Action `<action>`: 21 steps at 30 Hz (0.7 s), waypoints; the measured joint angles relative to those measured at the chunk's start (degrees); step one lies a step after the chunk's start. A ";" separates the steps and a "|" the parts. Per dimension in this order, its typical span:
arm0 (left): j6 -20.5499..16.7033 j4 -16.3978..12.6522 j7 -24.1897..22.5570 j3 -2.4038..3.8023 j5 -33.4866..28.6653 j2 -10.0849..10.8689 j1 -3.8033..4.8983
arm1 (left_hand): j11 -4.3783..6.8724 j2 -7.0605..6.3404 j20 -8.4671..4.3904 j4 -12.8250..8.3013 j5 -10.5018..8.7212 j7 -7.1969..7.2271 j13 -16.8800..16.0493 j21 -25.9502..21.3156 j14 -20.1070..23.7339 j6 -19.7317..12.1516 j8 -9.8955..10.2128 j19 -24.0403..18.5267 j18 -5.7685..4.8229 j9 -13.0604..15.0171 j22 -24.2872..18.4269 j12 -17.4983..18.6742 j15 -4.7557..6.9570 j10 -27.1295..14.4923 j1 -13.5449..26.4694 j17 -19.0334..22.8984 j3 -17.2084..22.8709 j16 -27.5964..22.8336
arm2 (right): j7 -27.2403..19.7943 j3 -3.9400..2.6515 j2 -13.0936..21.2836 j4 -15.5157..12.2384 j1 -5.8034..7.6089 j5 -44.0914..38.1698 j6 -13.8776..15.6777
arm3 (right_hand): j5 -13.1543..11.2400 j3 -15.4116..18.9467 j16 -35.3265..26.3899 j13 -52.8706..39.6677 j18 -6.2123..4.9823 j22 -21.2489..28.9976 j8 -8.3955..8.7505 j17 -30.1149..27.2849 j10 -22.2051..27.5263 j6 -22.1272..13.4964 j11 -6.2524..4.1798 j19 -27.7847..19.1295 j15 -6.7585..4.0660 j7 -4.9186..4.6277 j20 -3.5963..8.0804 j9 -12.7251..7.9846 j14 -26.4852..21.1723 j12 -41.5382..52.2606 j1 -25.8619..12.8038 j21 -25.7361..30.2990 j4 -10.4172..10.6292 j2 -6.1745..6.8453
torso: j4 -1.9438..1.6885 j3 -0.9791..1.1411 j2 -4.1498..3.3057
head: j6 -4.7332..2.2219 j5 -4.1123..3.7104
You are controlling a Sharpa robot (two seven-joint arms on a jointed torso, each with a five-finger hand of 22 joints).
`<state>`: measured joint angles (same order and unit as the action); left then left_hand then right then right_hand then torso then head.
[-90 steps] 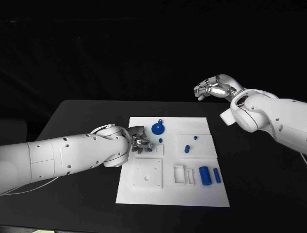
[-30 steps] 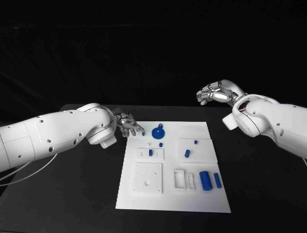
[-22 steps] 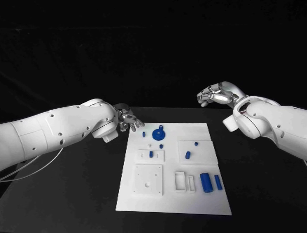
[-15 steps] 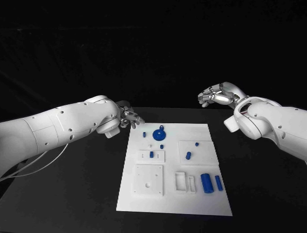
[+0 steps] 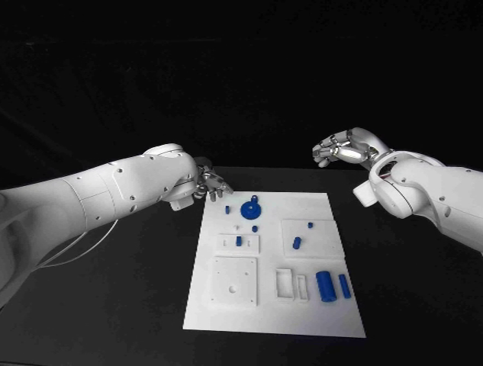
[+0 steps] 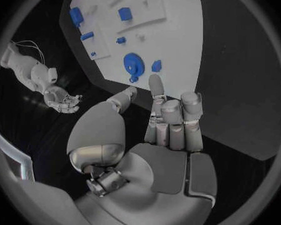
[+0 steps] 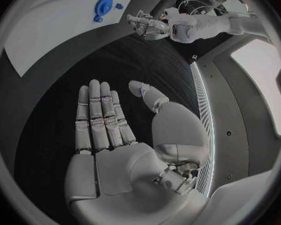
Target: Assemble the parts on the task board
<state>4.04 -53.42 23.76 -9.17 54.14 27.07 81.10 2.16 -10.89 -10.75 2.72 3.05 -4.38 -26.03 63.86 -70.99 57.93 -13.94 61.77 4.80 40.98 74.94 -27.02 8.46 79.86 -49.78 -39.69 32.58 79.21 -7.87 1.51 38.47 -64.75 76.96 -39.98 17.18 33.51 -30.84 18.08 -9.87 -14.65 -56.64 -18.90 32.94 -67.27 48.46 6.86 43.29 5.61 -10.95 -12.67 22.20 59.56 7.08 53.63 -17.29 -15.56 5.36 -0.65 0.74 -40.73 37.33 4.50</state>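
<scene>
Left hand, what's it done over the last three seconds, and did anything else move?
The left hand has lifted off the task board and drawn back past its far left corner, holding nothing. A small blue part now stands where it worked. The right hand and the other parts stayed put.

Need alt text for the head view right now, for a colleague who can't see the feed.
A white task board lies on a black table with small blue parts scattered on it. The left hand hovers empty off its far left corner; the right hand hangs open beyond the table.
</scene>
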 measured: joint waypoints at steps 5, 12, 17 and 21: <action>1.53 1.99 0.12 0.00 0.49 -1.10 -0.35 | 0.00 0.00 0.01 0.12 0.00 0.00 -0.29 0.02 0.00 0.00 0.00 0.00 0.05 -0.06 0.00 0.00 0.00 0.00 0.00 -0.22 -0.13 0.00 | -0.01 0.00 -0.02 -0.04 0.00 0.00 0.00 | 0.00 0.00 0.00 0.00 0.01 0.00 0.00 0.00 0.00 0.00 0.00 0.00 0.00 0.00 0.00 0.00 0.00 0.00 0.00 0.00 0.00 0.00 | 0.03 -0.03 -0.01 | 0.03 0.01; 2.85 4.54 0.11 0.00 0.81 -2.58 -1.47 | 0.01 0.21 0.01 0.12 0.00 0.00 -0.63 0.02 0.00 0.00 0.00 -0.01 0.06 -0.10 -0.01 -0.19 -0.01 0.00 0.21 -0.41 -0.12 0.00 | -0.02 0.00 -0.09 -0.17 0.00 0.00 0.00 | 0.00 0.00 0.00 -0.01 0.00 0.00 0.00 0.00 0.00 0.00 0.00 -0.21 0.00 0.00 -0.21 -0.05 0.00 0.00 0.00 0.00 0.00 0.00 | 0.03 -0.04 -0.01 | 0.14 -0.08; 3.39 6.29 0.02 -0.01 0.92 -3.15 -2.22 | 0.01 0.48 -0.12 0.12 0.00 0.00 -0.96 0.02 -0.01 0.00 0.00 -0.16 0.07 -0.12 -0.01 -0.27 -0.01 0.00 0.48 -0.61 -0.12 0.00 | -0.03 0.00 -0.09 -0.36 0.00 0.00 0.00 | 0.00 0.00 0.00 -0.01 0.00 0.00 0.00 0.00 0.00 0.01 0.00 -0.22 0.00 0.00 -0.22 -0.05 0.00 0.00 0.00 0.00 0.00 0.00 | 0.06 -0.04 -0.01 | 0.24 -0.15; 3.70 6.86 -0.06 -0.02 0.92 -3.54 -2.81 | 0.01 0.48 -0.09 0.12 0.00 0.01 -1.13 0.02 -0.01 -0.01 0.00 -0.37 0.07 -0.18 -0.01 -0.27 -0.01 0.00 0.48 -0.71 -0.13 0.00 | -0.03 0.00 -0.09 -0.42 0.00 0.00 0.00 | 0.00 0.00 0.00 -0.01 0.00 0.00 0.00 0.00 0.00 0.01 0.00 -0.22 0.00 0.00 -0.22 -0.05 0.00 0.00 0.00 0.00 0.00 0.00 | 0.06 -0.04 -0.03 | 0.27 -0.23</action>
<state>7.75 -46.56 23.70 -9.19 55.06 23.53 78.30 2.17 -10.41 -10.84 2.84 3.05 -4.38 -27.16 63.88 -70.99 57.92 -13.93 61.40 4.87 40.80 74.92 -27.29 8.45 79.86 -49.30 -40.39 32.45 79.21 -7.89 1.51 38.38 -65.17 76.96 -39.98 17.19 33.51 -30.84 18.08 -9.88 -14.65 -56.64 -18.90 32.94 -67.27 48.46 6.86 43.07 5.61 -10.95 -12.89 22.15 59.56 7.08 53.63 -17.29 -15.56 5.36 -0.59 0.70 -40.76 37.60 4.27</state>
